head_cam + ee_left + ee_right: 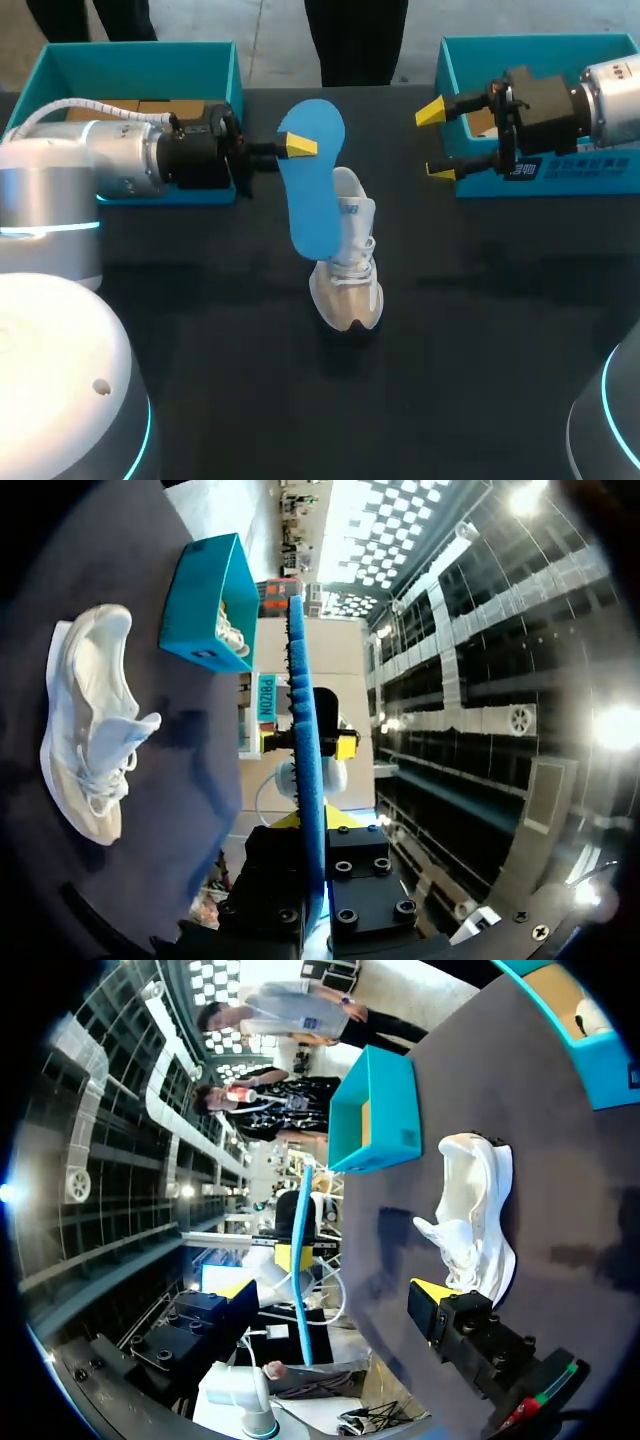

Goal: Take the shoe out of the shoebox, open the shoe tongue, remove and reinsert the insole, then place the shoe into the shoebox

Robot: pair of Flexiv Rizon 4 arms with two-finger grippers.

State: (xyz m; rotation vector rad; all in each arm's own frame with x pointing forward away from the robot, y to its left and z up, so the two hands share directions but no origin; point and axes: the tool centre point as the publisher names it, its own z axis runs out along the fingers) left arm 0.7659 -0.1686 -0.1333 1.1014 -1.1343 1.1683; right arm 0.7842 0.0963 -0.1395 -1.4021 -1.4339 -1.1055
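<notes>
Blue insole (312,180) is clamped at one end in the left claw (297,147), raised near the white shoe (348,270) at the desk (200,330) centre — long axes roughly parallel, the shoe's toe toward the near edge. Right claw (436,142): wide open, empty — farther off.

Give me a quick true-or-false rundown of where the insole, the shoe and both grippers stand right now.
1. The left gripper is shut on the blue insole. True.
2. The white shoe sits inside a shoebox. False: it rests on the table, between the left shoebox and the right shoebox.
3. The right gripper is open and holds nothing. True.
4. The insole is seated back in the shoe. False: the wrist views show it held up in the air, clear of the shoe.
</notes>
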